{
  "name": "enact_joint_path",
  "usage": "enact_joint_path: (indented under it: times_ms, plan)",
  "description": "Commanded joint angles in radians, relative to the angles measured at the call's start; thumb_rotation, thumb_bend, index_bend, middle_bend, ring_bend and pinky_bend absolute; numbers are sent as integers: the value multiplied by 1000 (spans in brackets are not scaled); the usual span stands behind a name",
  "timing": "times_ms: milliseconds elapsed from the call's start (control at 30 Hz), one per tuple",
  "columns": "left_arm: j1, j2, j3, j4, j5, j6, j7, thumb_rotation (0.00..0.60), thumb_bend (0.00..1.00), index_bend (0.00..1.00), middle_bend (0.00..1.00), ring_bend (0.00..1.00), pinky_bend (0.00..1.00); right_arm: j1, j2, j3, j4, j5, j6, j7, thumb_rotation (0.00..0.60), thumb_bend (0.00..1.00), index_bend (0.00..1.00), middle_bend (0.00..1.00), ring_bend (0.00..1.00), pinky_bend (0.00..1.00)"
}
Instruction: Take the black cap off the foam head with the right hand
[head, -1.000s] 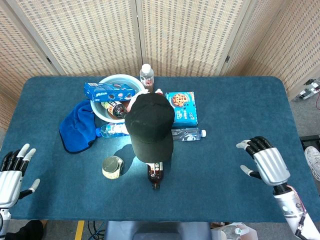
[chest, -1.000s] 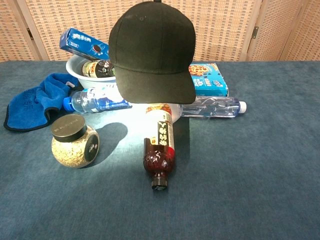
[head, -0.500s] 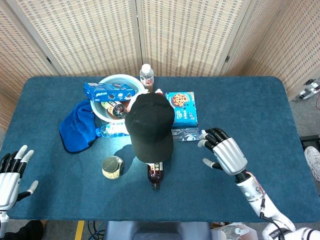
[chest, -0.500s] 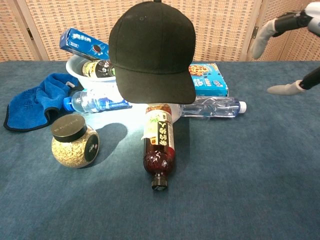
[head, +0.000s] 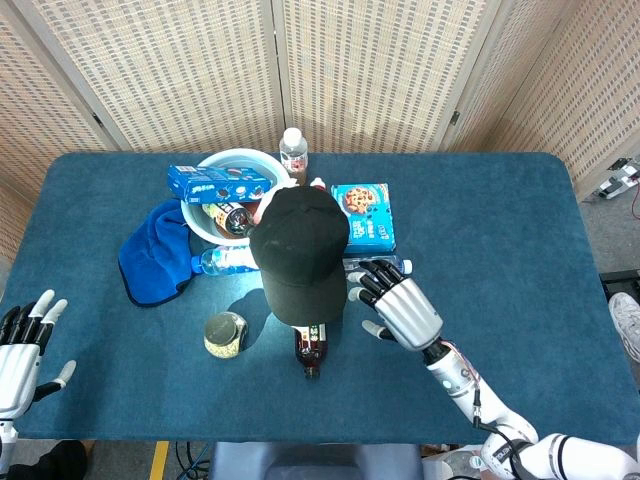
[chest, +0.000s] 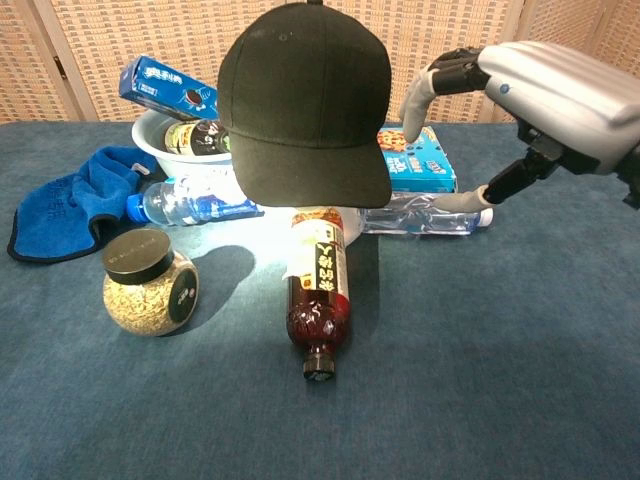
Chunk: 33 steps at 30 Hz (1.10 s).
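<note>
A blue-covered table carries a blue cloth, white bowl, jar, brown bottle, and cookie box.

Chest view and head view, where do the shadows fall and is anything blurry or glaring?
Chest view: the black cap casts a dark shadow on the table beside the glass jar; a bright patch shows under the brim; the right robot hand looks sharp. Head view: even light, a pale spot left of the cap, no strong glare; the left robot hand is cut off by the frame edge.
</note>
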Motion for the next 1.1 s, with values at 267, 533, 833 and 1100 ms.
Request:
enact_joint_path:
  times_ms: [267, 533, 833, 1100]
  plan:
    - [0, 6, 0, -3, -6, -7, -8, 600, 243, 50, 0, 0, 0, 42, -80, -1, 71, 0, 10, -18, 600, 0, 447, 268, 145, 201]
    - [-3, 10, 0, -6, -11, -16, -11, 600, 243, 50, 0, 2, 0, 65, -135, -4, 124, 11, 15, -16, 600, 0, 411, 254, 131, 190]
    - [-5, 12, -2, -6, -17, -23, -18, 600, 243, 50, 0, 2, 0, 92, -186, -1, 174, 17, 24, -24, 600, 0, 359, 243, 122, 183]
    - [-8, 12, -3, -2, -24, -31, -22, 600, 243, 50, 0, 2, 0, 120, -223, -3, 228, 11, 27, -31, 600, 0, 359, 243, 122, 183]
